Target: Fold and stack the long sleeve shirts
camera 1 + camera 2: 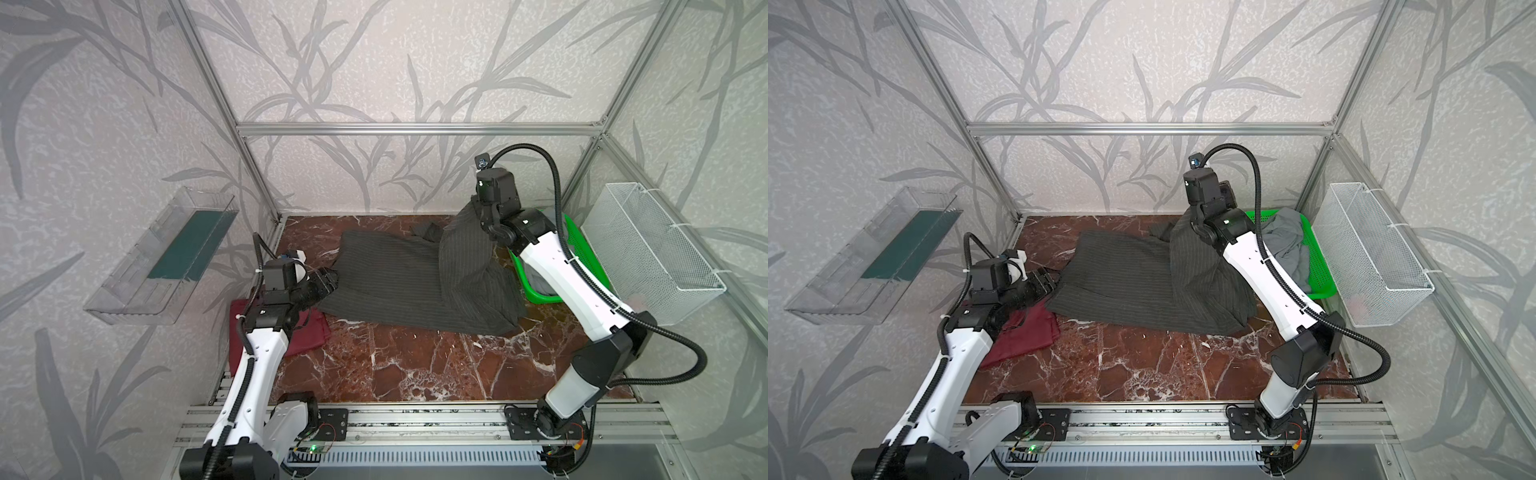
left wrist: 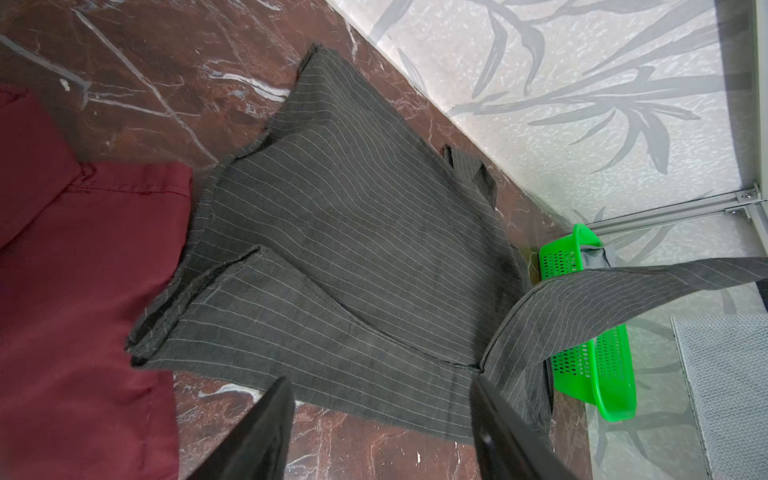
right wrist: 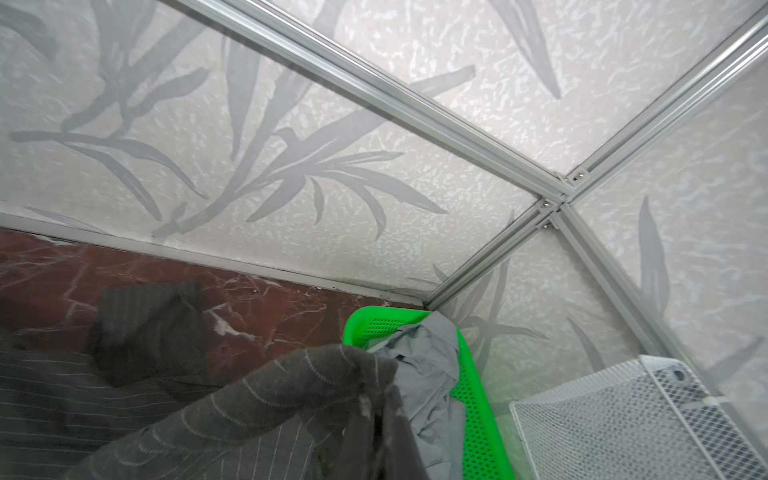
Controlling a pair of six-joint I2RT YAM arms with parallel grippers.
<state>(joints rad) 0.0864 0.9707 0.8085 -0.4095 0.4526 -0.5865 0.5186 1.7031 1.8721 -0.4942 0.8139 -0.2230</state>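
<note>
Left wrist view shows left claw (image 2: pixel 380 386) apart at grey shirt's (image 2: pixel 353 249) edge, mid-frame; right claw (image 1: pixel 1196 220) clamps its raised flap. A slip or drag could rumple it toward red shirt (image 2: pixel 83 291), left.

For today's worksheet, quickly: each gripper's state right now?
Left gripper: open, holding nothing.
Right gripper: shut on the grey pinstriped shirt.

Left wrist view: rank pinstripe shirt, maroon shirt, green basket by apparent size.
1. pinstripe shirt, filling mid-frame.
2. maroon shirt, cropped by the frame edge.
3. green basket, farther off and partly behind the raised shirt flap.
</note>
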